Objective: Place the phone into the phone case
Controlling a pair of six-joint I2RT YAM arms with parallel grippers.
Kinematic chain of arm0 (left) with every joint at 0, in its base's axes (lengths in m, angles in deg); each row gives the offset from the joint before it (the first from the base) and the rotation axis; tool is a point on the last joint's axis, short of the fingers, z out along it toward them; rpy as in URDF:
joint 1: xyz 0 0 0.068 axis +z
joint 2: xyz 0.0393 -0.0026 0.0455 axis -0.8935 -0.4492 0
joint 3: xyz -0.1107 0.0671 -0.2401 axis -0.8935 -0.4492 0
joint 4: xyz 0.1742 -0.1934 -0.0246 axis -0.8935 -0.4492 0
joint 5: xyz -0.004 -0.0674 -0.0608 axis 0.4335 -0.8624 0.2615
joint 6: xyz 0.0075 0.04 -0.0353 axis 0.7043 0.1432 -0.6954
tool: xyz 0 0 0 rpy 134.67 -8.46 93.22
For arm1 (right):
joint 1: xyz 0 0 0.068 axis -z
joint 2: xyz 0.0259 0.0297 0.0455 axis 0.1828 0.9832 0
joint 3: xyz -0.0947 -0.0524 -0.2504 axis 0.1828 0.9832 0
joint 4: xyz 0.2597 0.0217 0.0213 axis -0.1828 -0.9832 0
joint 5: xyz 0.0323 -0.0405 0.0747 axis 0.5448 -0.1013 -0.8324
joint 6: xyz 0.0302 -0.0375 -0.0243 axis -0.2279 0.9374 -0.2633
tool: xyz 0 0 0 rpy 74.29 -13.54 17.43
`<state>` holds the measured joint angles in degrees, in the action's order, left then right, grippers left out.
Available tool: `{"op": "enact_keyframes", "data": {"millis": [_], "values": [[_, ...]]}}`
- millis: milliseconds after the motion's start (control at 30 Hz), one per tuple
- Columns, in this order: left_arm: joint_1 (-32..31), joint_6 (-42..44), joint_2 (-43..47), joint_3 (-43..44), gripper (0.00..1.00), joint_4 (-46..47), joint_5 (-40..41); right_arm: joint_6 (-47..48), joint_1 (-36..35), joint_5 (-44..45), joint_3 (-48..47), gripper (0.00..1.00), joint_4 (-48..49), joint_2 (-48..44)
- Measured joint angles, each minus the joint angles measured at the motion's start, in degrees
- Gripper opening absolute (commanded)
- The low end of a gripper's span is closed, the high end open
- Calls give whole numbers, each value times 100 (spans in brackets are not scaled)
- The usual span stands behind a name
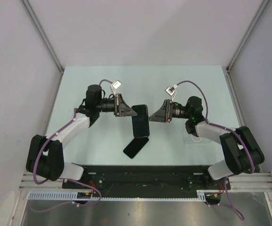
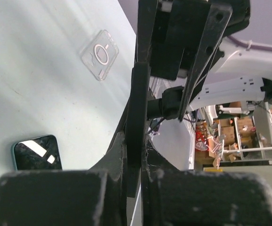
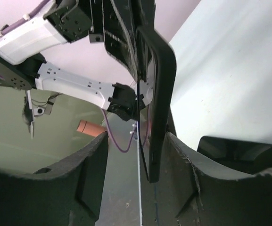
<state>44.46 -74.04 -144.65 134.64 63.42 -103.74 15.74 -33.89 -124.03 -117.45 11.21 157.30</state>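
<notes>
**A:** Though it is see-through and faint from above, the phone case (image 2: 99, 60) lies flat on the table (image 1: 103, 84), doesn't it?

**B:** It does, ring mark up, on the right side of the table, close by the right arm (image 1: 220, 136). The black phone (image 1: 140, 123) case is well apart from it, out in the middle, between the two grippers.

**A:** Which one has the black case?

**B:** The left gripper (image 2: 135, 188). Its fingers (image 2: 55, 197) are pressed together on the black case's thin edge, and the dark slab reaches out from them toward the other arm.

**A:** And the right gripper (image 3: 143, 155)?

**B:** Its fingers (image 3: 46, 188) stand apart, one on either side of the black case's far end. Its wrist view shows a clear gap on the left. On the other side I cannot tell whether the pad touches.

**A:** So it is not gripping?

**B:** No. It is spread around the black case, not clamped on it.

**A:** Anything else on the table?

**B:** The phone (image 1: 136, 147), dark screen up, lying at a slant just nearer the table's near edge than the held case. From above I cannot tell whether the two touch. The see-through case sits well to its right.
</notes>
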Motion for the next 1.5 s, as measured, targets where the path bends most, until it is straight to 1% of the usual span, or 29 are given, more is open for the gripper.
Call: {"op": "enact_keyframes", "data": {"millis": [233,433,733,767,800,833,933,967,1067,1167,1200,1233,1267,1333,1367,1433,1500], "values": [[-61,293,0,0,0,-251,-271,146,308,57,-304,56,-262,-68],[-184,501,0,17,0,-551,-352,247,293,35,-776,54,-398,85],[-195,579,-2,66,0,-662,-354,940,101,136,-1078,53,-1342,181],[-195,592,-2,66,0,-675,-354,1054,61,155,-1113,51,-1493,181],[-195,597,-7,66,0,-686,-354,1178,28,195,-1150,43,-1661,181],[-195,599,-11,66,0,-688,-354,1292,9,214,-1180,39,-1784,181],[-195,632,-44,79,0,-734,-332,1508,-44,262,-1222,11,-2068,179],[-195,658,-50,101,0,-793,-293,1580,-44,282,-1222,0,-2122,179],[-203,844,-133,310,0,-1268,-103,1788,-48,400,-1239,0,-2365,151],[-214,1145,-345,651,0,-1869,109,2181,-120,754,-1307,0,-2811,63],[-212,1204,-428,732,0,-1974,120,2310,-149,901,-1357,2,-3003,39],[-201,1248,-498,778,0,-2035,129,2415,-173,1023,-1401,6,-3158,26],[-192,1279,-544,796,0,-2076,138,2485,-195,1123,-1429,16,-3296,20],[-190,1296,-592,798,0,-2129,164,2540,-219,1246,-1438,24,-3469,17],[-201,1298,-614,800,0,-2146,184,2544,-232,1325,-1443,30,-3565,17],[-223,1303,-656,817,0,-2159,247,2518,-229,1416,-1445,32,-3685,17],[-243,1305,-678,848,0,-2159,299,2470,-203,1451,-1445,37,-3766,17]]}}
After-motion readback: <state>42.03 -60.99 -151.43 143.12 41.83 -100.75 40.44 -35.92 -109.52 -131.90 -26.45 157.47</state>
